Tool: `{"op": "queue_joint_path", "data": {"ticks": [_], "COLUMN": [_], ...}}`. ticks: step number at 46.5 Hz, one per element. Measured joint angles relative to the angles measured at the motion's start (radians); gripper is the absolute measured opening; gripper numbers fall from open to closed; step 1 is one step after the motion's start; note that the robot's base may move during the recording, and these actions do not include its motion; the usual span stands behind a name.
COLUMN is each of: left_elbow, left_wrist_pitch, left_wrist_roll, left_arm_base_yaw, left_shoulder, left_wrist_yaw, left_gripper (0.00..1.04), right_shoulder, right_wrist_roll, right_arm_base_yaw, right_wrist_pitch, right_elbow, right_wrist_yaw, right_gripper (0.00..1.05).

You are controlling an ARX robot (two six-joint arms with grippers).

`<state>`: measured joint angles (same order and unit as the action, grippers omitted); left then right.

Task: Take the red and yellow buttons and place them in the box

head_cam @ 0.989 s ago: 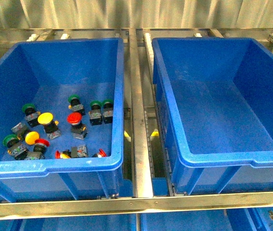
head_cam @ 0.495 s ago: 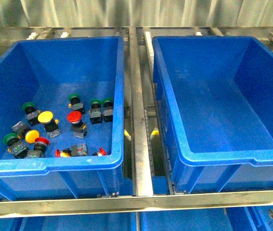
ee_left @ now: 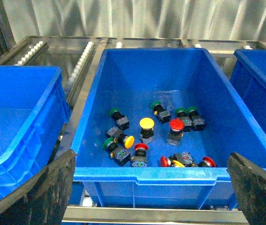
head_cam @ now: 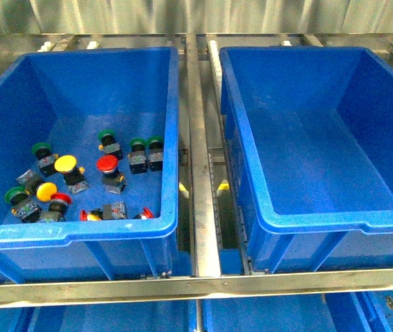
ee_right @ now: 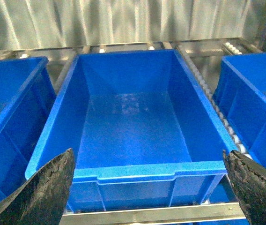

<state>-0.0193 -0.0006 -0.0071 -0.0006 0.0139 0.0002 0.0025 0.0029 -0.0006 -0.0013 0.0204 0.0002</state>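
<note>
The left claw (ee_left: 151,154) and the right claw (ee_right: 148,153) both gape wide, holding nothing. The red and yellow buttons (ee_left: 146,123) lie among green-capped switches (ee_left: 114,112) in a blue crate (ee_left: 170,174) beyond the left claw, clear of its fingers (ee_left: 44,192); the box (ee_right: 137,171) stands beyond the right claw.

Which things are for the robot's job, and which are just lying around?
For the job: red round-capped plastic push-buttons, yellow round-capped plastic push-buttons, empty deep blue plastic crate.
Just lying about: green round-capped plastic push-buttons, silvery metal rack.
</note>
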Motion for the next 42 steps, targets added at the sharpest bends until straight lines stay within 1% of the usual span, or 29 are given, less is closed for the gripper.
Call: {"op": "queue_joint_path", "data": {"ticks": [5,6,7,8,9,11,12,17,19,24,28,32,35,39,42], "left_elbow": [-0.003,-0.014,-0.041,-0.071,-0.089,-0.154,-0.188,-0.416,-0.485,-0.583,-0.661,-0.783,-0.882,-0.973,-1.033], "left_wrist_pitch": [-0.006,-0.027,-0.1,-0.151,-0.166,-0.155,-0.127,0.132,0.181,0.223,0.243,0.253,0.266,0.227,0.212], "left_wrist_roll": [-0.006,-0.014,-0.035,-0.056,-0.069,-0.082,-0.085,-0.034,0.0,0.072,0.138,0.182,0.22,0.229,0.235], "left_arm_base_yaw": [-0.002,-0.007,-0.008,-0.011,-0.01,0.007,0.019,0.054,0.055,0.045,0.03,0.017,0.004,-0.009,-0.023], "left_shoulder": [0.006,0.03,0.058,0.117,0.152,0.322,0.407,0.902,1.048,1.275,1.418,1.599,1.724,1.811,1.864], "left_wrist_yaw": [-0.01,-0.025,-0.068,-0.089,-0.097,-0.098,-0.082,0.021,0.068,0.14,0.176,0.192,0.184,0.219,0.221], "left_gripper": [0.97,0.97,0.97,0.97,0.97,0.97,0.97,0.97,0.97,0.97,0.97,0.97,0.97,0.97,0.97], "right_shoulder": [0.0,0.0,0.0,0.0,0.0,0.0,0.0,0.0,0.0,0.0,0.0,0.0,0.0,0.0,0.0], "right_wrist_roll": [0.0,0.0,0.0,0.0,0.0,0.0,0.0,0.0,0.0,0.0,0.0,0.0,0.0,0.0,0.0], "right_arm_base_yaw": [0.0,0.0,0.0,0.0,0.0,0.0,0.0,0.0,0.0,0.0,0.0,0.0,0.0,0.0,0.0], "right_wrist_pitch": [0.0,0.0,0.0,0.0,0.0,0.0,0.0,0.0,0.0,0.0,0.0,0.0,0.0,0.0,0.0], "right_elbow": [0.0,0.0,0.0,0.0,0.0,0.0,0.0,0.0,0.0,0.0,0.0,0.0,0.0,0.0,0.0], "right_wrist_yaw": [0.0,0.0,0.0,0.0,0.001,0.001,0.0,-0.001,0.001,0.001,0.0,0.0,0.0,0.0,0.0], "right_gripper": [0.97,0.97,0.97,0.97,0.97,0.97,0.97,0.97,0.97,0.97,0.97,0.97,0.97,0.97,0.97]}}
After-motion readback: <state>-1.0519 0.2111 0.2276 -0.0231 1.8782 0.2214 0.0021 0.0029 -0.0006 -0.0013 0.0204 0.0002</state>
